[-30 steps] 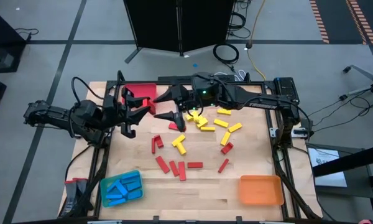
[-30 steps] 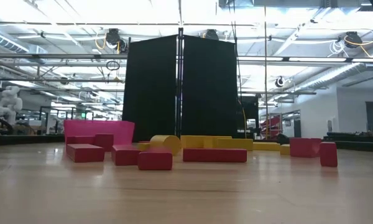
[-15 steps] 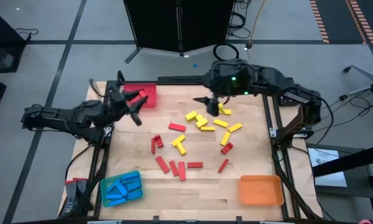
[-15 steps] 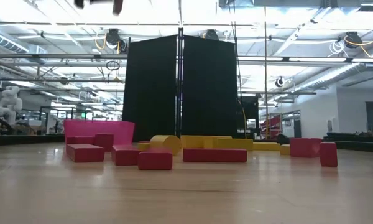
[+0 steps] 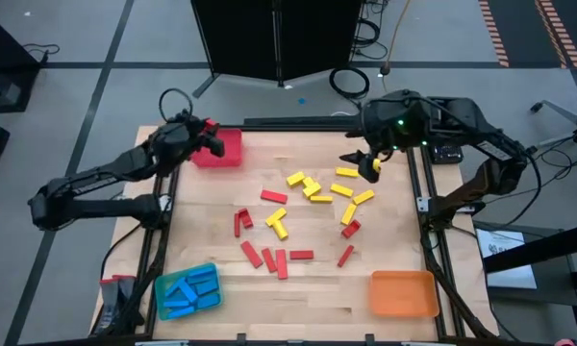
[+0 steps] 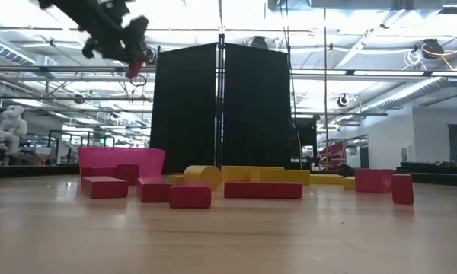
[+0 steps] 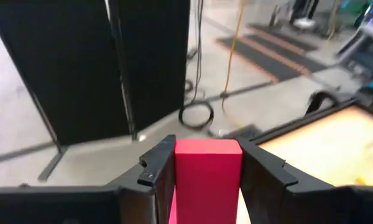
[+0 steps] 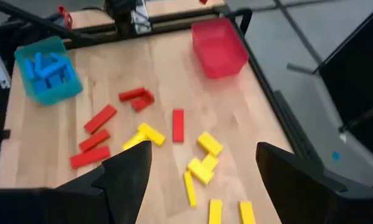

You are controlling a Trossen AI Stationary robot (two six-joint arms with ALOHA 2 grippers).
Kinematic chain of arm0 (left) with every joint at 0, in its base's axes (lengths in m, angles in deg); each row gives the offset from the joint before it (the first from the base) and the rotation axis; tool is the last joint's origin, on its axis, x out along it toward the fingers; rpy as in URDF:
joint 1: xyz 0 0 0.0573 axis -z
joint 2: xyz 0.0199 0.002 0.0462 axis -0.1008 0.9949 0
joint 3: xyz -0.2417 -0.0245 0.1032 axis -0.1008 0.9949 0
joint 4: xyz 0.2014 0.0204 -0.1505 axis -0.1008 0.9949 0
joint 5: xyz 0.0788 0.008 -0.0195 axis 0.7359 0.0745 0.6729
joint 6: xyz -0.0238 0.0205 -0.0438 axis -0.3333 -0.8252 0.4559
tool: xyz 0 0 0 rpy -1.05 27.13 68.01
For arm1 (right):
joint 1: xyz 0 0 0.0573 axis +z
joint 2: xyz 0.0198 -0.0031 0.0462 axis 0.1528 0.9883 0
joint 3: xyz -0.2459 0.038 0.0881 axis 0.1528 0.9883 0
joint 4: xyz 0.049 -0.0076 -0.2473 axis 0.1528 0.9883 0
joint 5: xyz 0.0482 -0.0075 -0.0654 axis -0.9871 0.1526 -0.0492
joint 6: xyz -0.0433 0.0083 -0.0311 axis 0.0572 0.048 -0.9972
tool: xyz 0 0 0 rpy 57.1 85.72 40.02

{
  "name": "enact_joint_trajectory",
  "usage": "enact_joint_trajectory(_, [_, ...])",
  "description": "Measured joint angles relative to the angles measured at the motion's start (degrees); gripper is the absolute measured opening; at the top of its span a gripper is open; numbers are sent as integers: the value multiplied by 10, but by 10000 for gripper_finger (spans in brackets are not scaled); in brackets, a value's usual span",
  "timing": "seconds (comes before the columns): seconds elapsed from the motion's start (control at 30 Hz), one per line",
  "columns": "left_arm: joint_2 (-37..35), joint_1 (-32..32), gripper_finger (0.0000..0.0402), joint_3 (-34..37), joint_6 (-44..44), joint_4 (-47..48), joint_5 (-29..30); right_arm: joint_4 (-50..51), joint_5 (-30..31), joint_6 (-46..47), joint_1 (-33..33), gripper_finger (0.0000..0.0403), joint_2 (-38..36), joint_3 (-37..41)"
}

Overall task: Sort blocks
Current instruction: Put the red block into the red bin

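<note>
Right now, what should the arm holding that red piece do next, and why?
Probably lower a little and open its jaws. The left gripper holds a red block over the red tray, where red pieces seem to belong, so letting go there should drop it in.

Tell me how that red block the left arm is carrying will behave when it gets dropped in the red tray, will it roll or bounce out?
The red block, clamped in the left end effector over the red tray, looks rigid and flat-sided, so it probably won't roll. It seems small and light, so a short drop might bounce slightly, though the tray's walls should likely contain it.
</note>
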Motion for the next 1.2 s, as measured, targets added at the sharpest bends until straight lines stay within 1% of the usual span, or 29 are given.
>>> enact_joint_trajectory(0.2, [75, -101, 148, 0, 29, 19, -108, 48, 4, 7, 6, 286, -10, 0])
enact_joint_trajectory(0.27, [105, -124, 148, 0, 29, 30, -130, 59, 4, 7, 6, 286, -10, 0])
enact_joint_trajectory(0.43, [181, -163, 148, 0, 27, 45, -142, 64, 4, 7, 6, 286, -10, 0])
enact_joint_trajectory(0.63, [258, -186, 148, 0, 27, 44, -191, 68, 5, 8, 6, 286, -10, 0])
enact_joint_trajectory(0.73, [282, -188, 153, 0, -8, 37, -203, 80, 5, 11, 6, 286, -10, 0])
enact_joint_trajectory(0.8, [290, -188, 166, 0, -45, 23, -209, 88, 5, 11, 6, 286, -10, 0])
enact_joint_trajectory(0.87, [291, -188, 188, 0, -64, 20, -206, 91, 5, 11, 6, 286, -10, 0])
enact_joint_trajectory(0.97, [291, -189, 223, 0, -68, 15, -172, 93, 5, 11, 6, 286, -10, 0])
enact_joint_trajectory(1.03, [291, -192, 245, 0, -77, 7, -170, 93, 4, 11, 6, 286, -10, 0])
enact_joint_trajectory(1.07, [289, -192, 255, 0, -76, 7, -181, 93, 0, 11, 6, 286, -10, 0])
enact_joint_trajectory(1.13, [283, -192, 272, 0, -44, 10, -224, 93, -12, 13, 7, 286, -10, 0])
enact_joint_trajectory(1.2, [271, -192, 279, 0, -18, 10, -302, 93, -27, 16, 9, 286, -7, 0])
